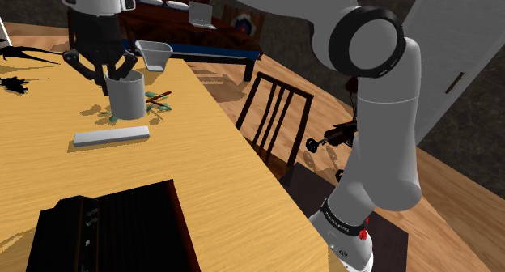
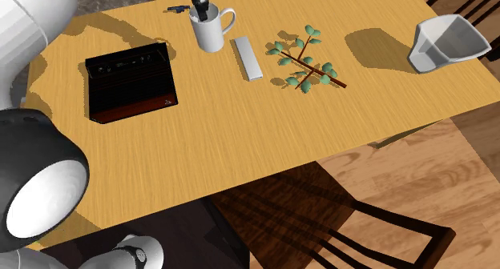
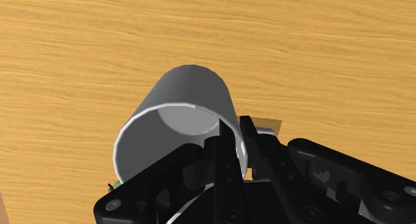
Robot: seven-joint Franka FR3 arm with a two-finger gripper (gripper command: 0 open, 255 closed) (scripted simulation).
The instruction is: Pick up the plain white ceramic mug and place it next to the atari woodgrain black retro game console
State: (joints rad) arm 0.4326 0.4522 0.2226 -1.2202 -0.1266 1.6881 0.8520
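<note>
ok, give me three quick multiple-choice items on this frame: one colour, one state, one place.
1. The mug is:
A) red
B) white
C) blue

2. The gripper is:
A) open
B) shut on nothing
C) shut on the mug's wall

3. The console lies:
A) on the table
B) under the mug
C) in the gripper

Key:
1 B: the mug is plain white in the second exterior view.
2 C: in the wrist view, one finger is inside the rim and one outside, clasping the wall.
3 A: the console sits flat on the tabletop, apart from the mug.
</note>
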